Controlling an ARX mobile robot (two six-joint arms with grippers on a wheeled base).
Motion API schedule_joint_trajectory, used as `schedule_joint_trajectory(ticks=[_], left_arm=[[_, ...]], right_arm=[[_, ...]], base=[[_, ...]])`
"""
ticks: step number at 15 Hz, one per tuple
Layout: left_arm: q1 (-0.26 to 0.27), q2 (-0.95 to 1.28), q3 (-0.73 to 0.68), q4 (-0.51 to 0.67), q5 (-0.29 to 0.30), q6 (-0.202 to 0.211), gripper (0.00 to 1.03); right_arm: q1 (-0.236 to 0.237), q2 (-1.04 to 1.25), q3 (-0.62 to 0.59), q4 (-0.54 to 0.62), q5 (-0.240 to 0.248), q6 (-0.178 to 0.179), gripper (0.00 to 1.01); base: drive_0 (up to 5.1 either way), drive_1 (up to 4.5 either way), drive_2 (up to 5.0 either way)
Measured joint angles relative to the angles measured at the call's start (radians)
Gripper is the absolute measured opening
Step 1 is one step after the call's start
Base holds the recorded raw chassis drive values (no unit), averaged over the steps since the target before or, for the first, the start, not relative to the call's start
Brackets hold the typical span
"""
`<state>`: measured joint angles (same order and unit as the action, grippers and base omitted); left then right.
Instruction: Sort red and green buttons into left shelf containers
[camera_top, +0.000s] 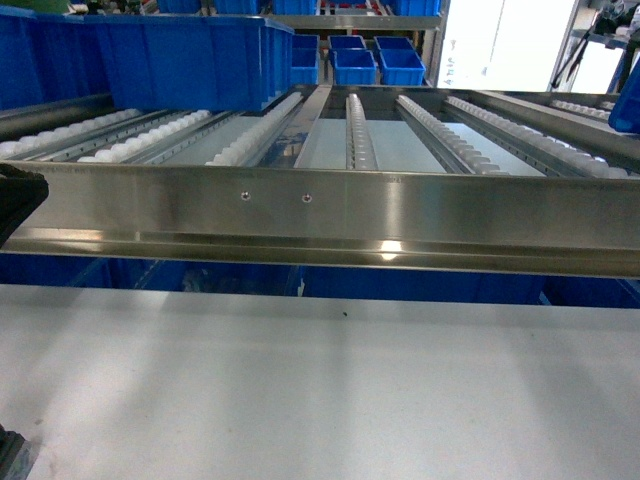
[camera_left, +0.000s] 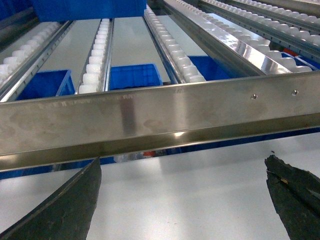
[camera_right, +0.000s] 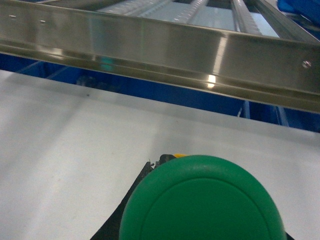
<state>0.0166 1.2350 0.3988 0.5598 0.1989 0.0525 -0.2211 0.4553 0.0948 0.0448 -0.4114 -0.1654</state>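
The right gripper (camera_right: 200, 220) is clamped on the green button (camera_right: 202, 200), which fills the right wrist view at 6 o'clock above the white table (camera_right: 65, 150). The left gripper (camera_left: 182, 200) hangs spread wide before the steel rail (camera_left: 150, 117), a blue bin (camera_top: 190, 60) at 11 o'clock on the rollers.

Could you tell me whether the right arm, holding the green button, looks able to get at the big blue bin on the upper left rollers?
Probably not directly: the steel front rail stands between the green button and the blue bin, so it must lift over.
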Motion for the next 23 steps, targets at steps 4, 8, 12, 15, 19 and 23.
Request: schedule_joint_trajectory(ticks=[4, 8, 12, 15, 19, 23], left_arm=[[-0.036, 0.025, -0.008, 0.010, -0.066, -0.001, 0.98], [-0.029, 0.249, -0.005, 0.078, -0.203, -0.026, 0.98], [-0.022, 0.395, 0.029, 0.052, -0.257, -0.045, 0.98], [-0.047, 0.423, 0.054, -0.047, -0.288, -0.094, 0.98], [-0.102, 0.454, 0.067, -0.149, -0.338, -0.140, 0.98], [-0.121, 0.478, 0.066, -0.214, -0.370, -0.198, 0.98]], right_arm=[[0.049, -0.090, -0.025, -0.030, 0.068, 0.012, 0.26], [0.049, -0.090, -0.025, -0.030, 0.068, 0.013, 0.26], [0.049, -0.090, -0.025, -0.030, 0.068, 0.014, 0.26], [0.049, -0.090, -0.025, -0.030, 0.068, 0.015, 0.26], [0.049, -0.090, -0.025, -0.030, 0.068, 0.015, 0.26], [0.049, -0.090, -0.025, -0.030, 0.068, 0.015, 0.26]], base=[[0.0, 0.00, 0.0], [0.0, 0.00, 0.0], [0.0, 0.00, 0.0], [0.0, 0.00, 0.0], [0.0, 0.00, 0.0], [0.0, 0.00, 0.0]])
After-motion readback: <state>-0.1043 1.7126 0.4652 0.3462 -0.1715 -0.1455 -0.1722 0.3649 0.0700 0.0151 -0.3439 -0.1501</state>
